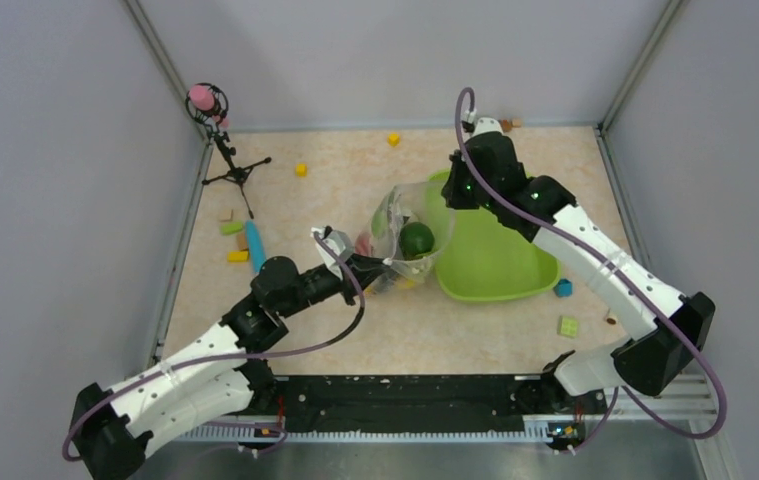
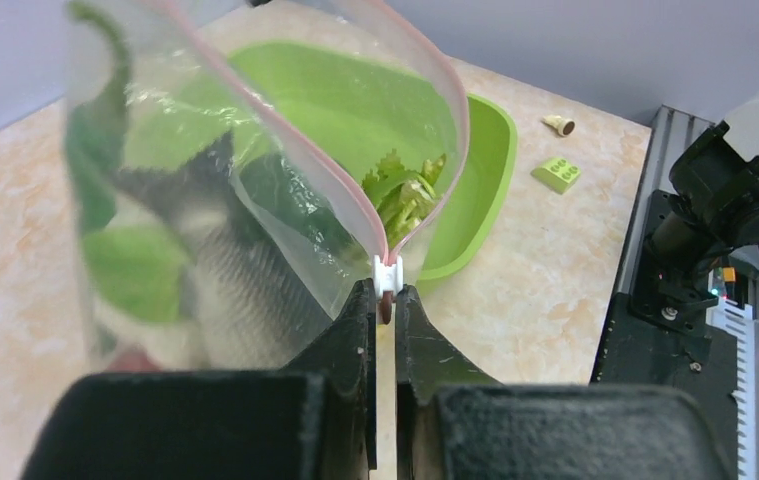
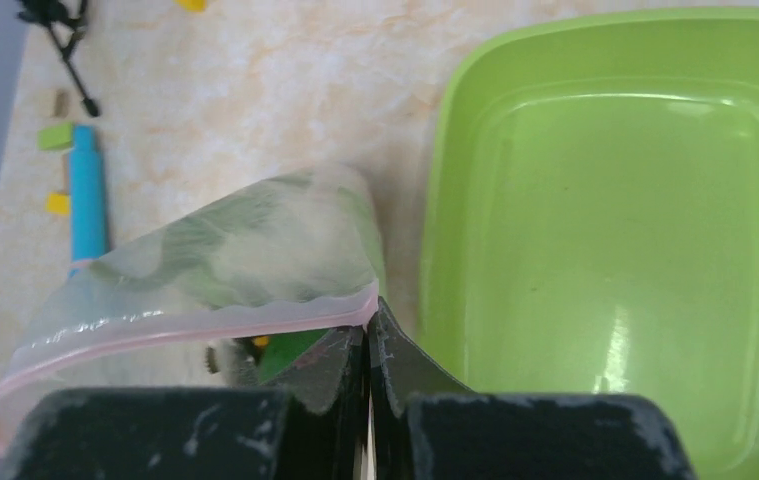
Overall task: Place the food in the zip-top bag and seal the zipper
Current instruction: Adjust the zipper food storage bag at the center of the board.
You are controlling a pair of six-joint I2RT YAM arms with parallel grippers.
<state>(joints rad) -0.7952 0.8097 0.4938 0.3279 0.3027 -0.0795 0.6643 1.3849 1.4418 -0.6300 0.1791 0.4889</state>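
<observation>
The clear zip-top bag (image 1: 402,232) hangs between my two grippers beside the tray, its mouth open. A dark green round piece of food (image 1: 416,240) sits inside it, and green leafy stalks (image 2: 403,195) show through the plastic. My left gripper (image 2: 385,297) is shut on the white slider (image 2: 387,274) at the near end of the pink zipper (image 2: 305,150). It also shows in the top view (image 1: 383,266). My right gripper (image 3: 368,325) is shut on the bag's far corner, at the end of the pink zipper (image 3: 185,325). It shows in the top view (image 1: 447,196) too.
A lime-green tray (image 1: 500,265) lies right of the bag, under my right arm. Small blocks lie around it: green (image 1: 568,326), blue (image 1: 563,288), yellow (image 1: 301,169). A blue stick (image 1: 255,246) and a small tripod (image 1: 227,155) stand at the left.
</observation>
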